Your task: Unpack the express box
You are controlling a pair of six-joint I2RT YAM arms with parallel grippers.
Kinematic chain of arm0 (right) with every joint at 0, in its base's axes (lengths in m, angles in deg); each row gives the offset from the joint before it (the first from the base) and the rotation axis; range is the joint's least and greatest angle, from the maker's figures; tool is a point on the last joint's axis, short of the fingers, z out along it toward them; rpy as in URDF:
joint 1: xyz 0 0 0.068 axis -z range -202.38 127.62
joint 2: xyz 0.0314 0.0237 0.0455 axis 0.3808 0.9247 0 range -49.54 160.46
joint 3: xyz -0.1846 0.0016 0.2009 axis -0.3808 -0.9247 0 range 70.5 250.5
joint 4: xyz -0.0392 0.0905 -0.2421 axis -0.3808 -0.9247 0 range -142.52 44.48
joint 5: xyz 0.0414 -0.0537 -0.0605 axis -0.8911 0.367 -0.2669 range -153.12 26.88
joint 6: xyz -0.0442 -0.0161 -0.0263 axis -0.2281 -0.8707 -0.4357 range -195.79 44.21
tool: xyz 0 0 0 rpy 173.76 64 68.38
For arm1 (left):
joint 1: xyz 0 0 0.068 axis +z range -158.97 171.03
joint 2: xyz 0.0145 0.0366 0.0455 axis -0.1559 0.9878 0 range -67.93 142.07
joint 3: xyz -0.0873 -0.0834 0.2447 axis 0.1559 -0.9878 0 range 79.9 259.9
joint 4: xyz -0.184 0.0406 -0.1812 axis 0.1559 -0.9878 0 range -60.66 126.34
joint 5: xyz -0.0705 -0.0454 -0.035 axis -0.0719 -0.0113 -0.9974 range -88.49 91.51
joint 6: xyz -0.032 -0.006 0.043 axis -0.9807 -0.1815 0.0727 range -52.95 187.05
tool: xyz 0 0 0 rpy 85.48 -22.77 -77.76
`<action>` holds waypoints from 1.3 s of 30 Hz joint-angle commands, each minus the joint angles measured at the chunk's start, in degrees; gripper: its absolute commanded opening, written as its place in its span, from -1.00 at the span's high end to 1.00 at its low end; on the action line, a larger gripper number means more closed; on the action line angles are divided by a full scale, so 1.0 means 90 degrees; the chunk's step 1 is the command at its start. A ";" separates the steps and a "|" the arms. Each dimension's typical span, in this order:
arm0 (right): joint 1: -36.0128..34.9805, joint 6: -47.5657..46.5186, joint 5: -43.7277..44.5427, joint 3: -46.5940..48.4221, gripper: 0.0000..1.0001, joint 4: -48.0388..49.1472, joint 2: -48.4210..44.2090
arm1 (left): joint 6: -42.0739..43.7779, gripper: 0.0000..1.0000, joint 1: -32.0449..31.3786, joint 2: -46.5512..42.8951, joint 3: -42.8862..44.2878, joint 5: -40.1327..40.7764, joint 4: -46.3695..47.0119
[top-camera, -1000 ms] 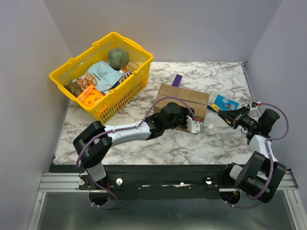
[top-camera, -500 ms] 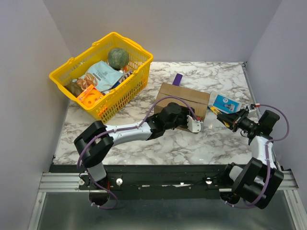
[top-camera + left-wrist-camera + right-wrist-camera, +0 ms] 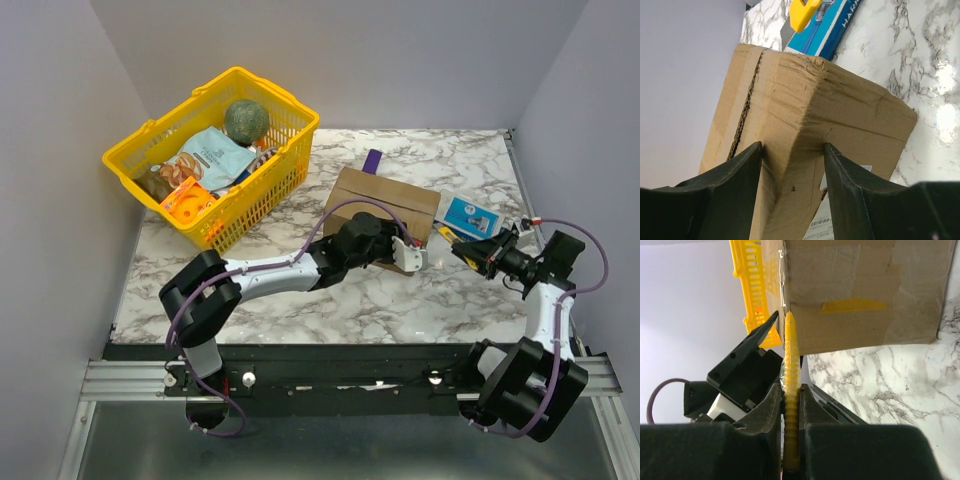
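One express box [image 3: 385, 195], left end effector [image 3: 792, 146] clamped on its corner, right end effector [image 3: 790, 386] pinching yellow blade [image 3: 790, 350], blue packet [image 3: 827, 30] reads "HAR"

The box [image 3: 385, 200] was brown corrugated cardboard, matt and creased at its corner, with the fluted core exposed along one edge. Tape [image 3: 915, 270] over its seams appeared clear and slightly glossy, though the view was poor. The label [image 3: 817, 226] was white paper. The table [image 3: 420, 150] had a smooth, glossy marble-pattern top that returned bright glare. The basket [image 3: 265, 190] was glossy yellow plastic lattice. The left fingers [image 3: 735, 185] and right fingers [image 3: 765, 440] were matt black plastic. The tool [image 3: 791, 365] was yellow plastic, ridged along its length. The packet [image 3: 470, 213] was glossy blue printed card.
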 commanded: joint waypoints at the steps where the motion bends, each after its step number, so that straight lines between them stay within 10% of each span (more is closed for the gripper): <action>1: 0.0011 -0.0699 -0.0521 0.0300 0.99 -0.1385 -0.0157 | -0.0179 -0.18 0.0101 0.0267 0.0161 0.0663 -0.0088; 12: 0.0255 -0.3002 0.0747 0.2007 0.99 -0.3826 -0.0138 | -0.0316 -0.26 0.0092 0.0072 0.0074 0.0450 -0.0020; 18: 0.0255 -0.4292 0.2174 0.3278 0.99 -0.3847 0.0272 | -0.1077 -0.39 0.0296 -0.1362 -0.0073 -0.1394 -0.0937; 23: 0.0100 -0.4858 0.2916 0.3445 0.99 -0.3506 0.0243 | -0.1848 -0.38 0.0764 -0.2192 0.0189 -0.1027 -0.2488; 31: -0.1551 -0.5554 0.4975 0.3016 0.99 -0.2745 0.0096 | -0.1869 0.94 0.2589 -0.2126 0.0561 -0.0324 -0.4150; 39: -0.2107 -0.5377 0.5602 0.3288 0.99 -0.2159 0.1052 | -0.1948 0.97 0.2933 -0.1013 0.1118 0.0137 -0.4035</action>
